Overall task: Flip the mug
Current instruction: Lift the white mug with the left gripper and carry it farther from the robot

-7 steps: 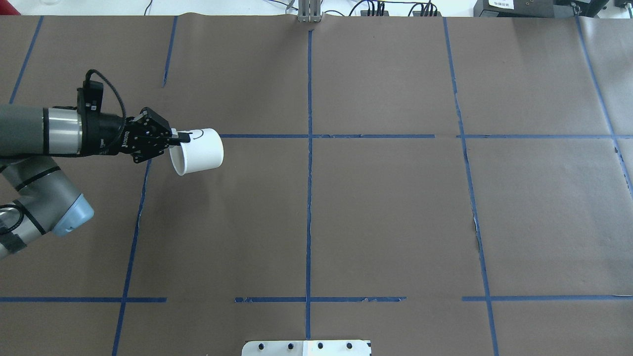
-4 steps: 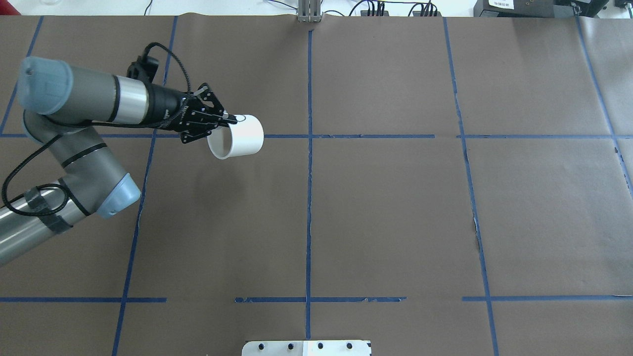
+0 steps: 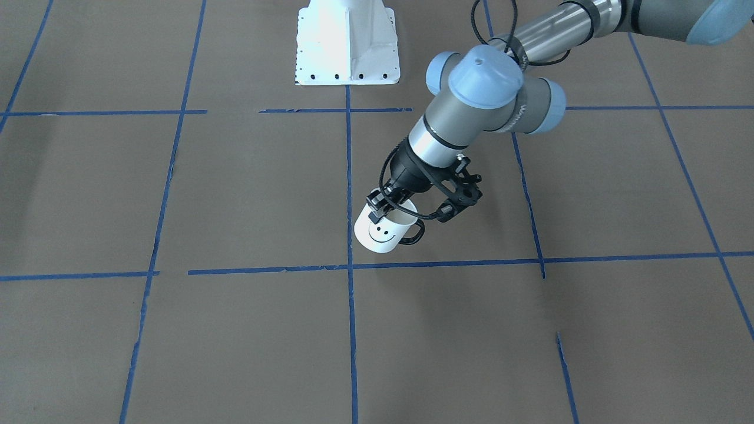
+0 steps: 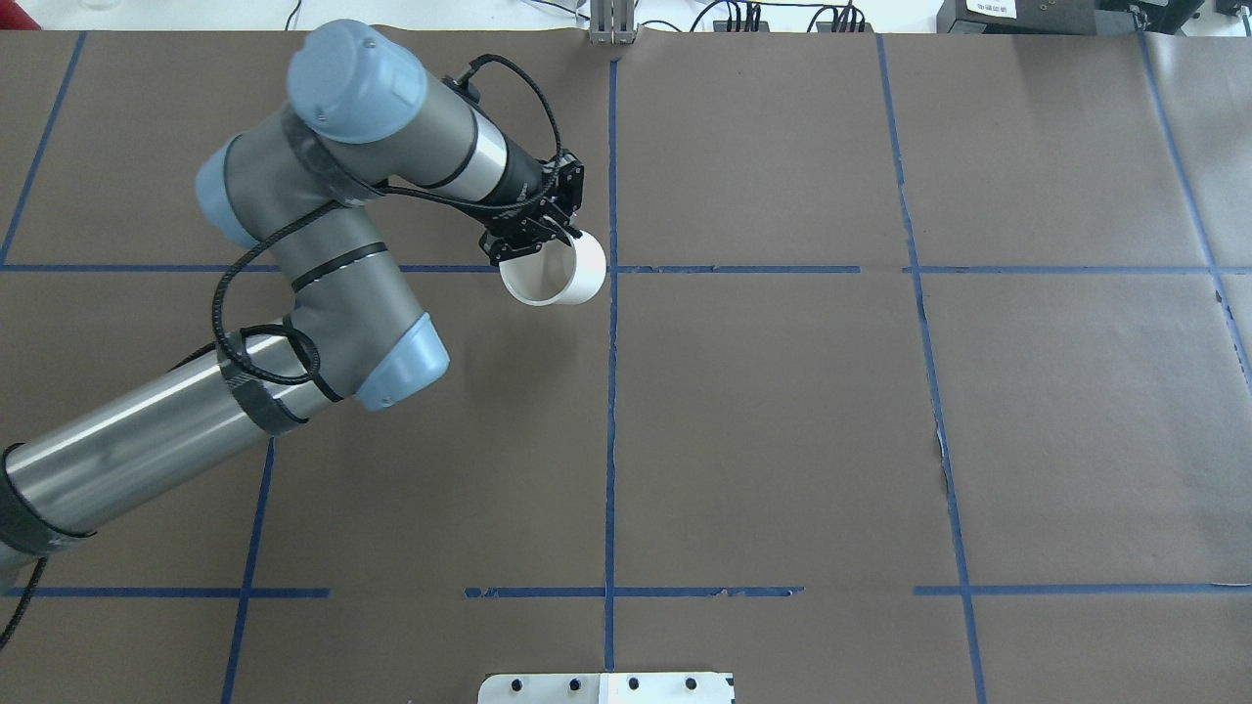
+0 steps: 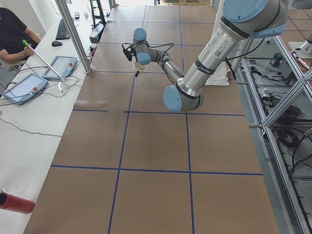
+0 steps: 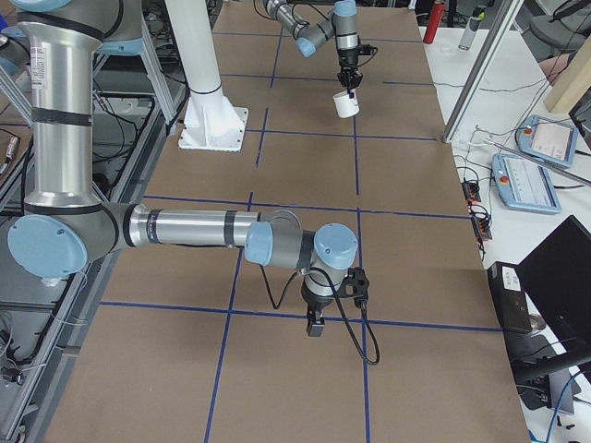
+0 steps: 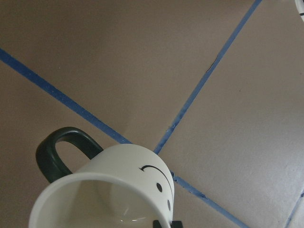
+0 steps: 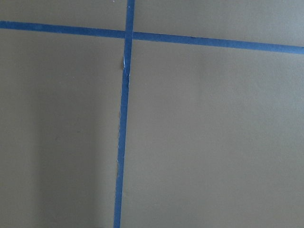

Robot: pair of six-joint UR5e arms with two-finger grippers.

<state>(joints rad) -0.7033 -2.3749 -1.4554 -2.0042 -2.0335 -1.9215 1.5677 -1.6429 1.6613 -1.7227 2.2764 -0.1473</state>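
The brown-paper table is crossed by blue tape. Just left of its centre line, at the far cross line, my left pincer is clamped on the rim of the mug, which hangs tilted, mouth up, smiley facing away from my base. My right pincer points down at the table's right end, and I cannot tell whether it is apart or together.

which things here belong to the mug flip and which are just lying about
In the job:
mug, lifted by its rim
left claw, gripping that rim

Lying about:
right claw, far from the mug
red cylinder
tablet
keyboard
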